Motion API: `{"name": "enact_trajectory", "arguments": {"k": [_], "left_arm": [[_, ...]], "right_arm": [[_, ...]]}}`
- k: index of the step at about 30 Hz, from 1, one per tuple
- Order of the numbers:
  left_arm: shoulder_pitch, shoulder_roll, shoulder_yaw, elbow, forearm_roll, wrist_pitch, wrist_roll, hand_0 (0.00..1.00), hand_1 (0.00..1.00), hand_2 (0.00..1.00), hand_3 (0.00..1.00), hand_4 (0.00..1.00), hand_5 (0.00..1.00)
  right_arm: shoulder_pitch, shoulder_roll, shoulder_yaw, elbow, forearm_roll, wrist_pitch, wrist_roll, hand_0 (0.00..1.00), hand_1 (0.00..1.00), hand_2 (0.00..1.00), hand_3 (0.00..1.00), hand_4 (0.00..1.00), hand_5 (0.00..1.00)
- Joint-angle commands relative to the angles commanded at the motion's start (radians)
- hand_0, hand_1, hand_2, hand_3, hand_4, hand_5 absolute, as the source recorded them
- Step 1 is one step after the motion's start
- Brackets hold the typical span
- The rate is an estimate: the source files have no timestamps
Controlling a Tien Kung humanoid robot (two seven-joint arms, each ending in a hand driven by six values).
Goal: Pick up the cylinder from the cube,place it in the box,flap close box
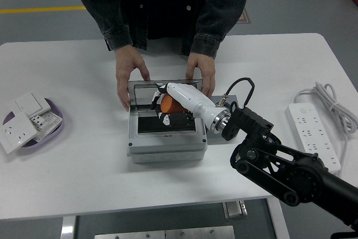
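Right robot hand (166, 104) clamped on orange cylinder (168, 104), positioned inside open grey box (165, 138). Person's hands (127, 75) brace box lid at far corners. Socket plate (27, 121) far left on desk (84, 177); power strip (316, 132) right.

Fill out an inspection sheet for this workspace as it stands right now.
Surface: white table, mostly bare.
Job's things: grey box open, lid upright; orange cylinder over its opening; cube mostly hidden behind the arm.
Clutter: purple plate holding white switch plates, far left.
Hands: right hand grips the cylinder; left nothing seen. Person's hands steady the lid.
Cables: power strip with coiled cord, right; black cable at the wrist.
Surroundings: grey floor, yellow line.
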Motion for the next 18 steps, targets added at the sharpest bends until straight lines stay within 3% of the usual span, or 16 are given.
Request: {"name": "enact_trajectory", "arguments": {"k": [1,6,7,12,13,18], "left_arm": [[0.000,0.000,0.000,0.000,0.000,0.000,0.000,0.636,0.661,0.585,0.675,0.731,0.329],[0.001,0.001,0.000,0.000,0.001,0.000,0.001,0.636,0.661,0.585,0.675,0.731,0.329],[0.000,0.002,0.002,0.000,0.000,0.000,0.001,0.636,0.662,0.585,0.675,0.731,0.329],[-0.002,0.004,0.003,0.000,-0.001,0.000,-0.001,0.636,0.662,0.585,0.675,0.731,0.329],[-0.002,0.004,0.003,0.000,-0.001,0.000,-0.001,0.636,0.662,0.585,0.675,0.731,0.329],[-0.001,0.005,0.009,0.000,-0.005,-0.001,-0.002,0.636,0.662,0.585,0.675,0.731,0.329]], "right_arm": [[0.005,-0.001,-0.004,-0.004,0.005,0.008,-0.001,0.421,0.429,0.477,0.457,0.227,0.002],[0.034,0.000,-0.012,-0.025,-0.002,0.066,-0.019,0.421,0.429,0.477,0.457,0.227,0.002],[0.041,0.002,-0.013,-0.030,-0.007,0.082,-0.026,0.608,0.524,0.540,0.527,0.338,0.002],[0.060,0.005,-0.016,-0.042,-0.018,0.124,-0.051,0.608,0.524,0.540,0.527,0.338,0.002],[0.062,0.005,-0.017,-0.043,-0.018,0.128,-0.055,0.703,0.694,0.702,0.701,0.444,0.002],[0.072,0.005,-0.019,-0.047,-0.023,0.149,-0.073,0.703,0.694,0.702,0.701,0.444,0.002]]}}
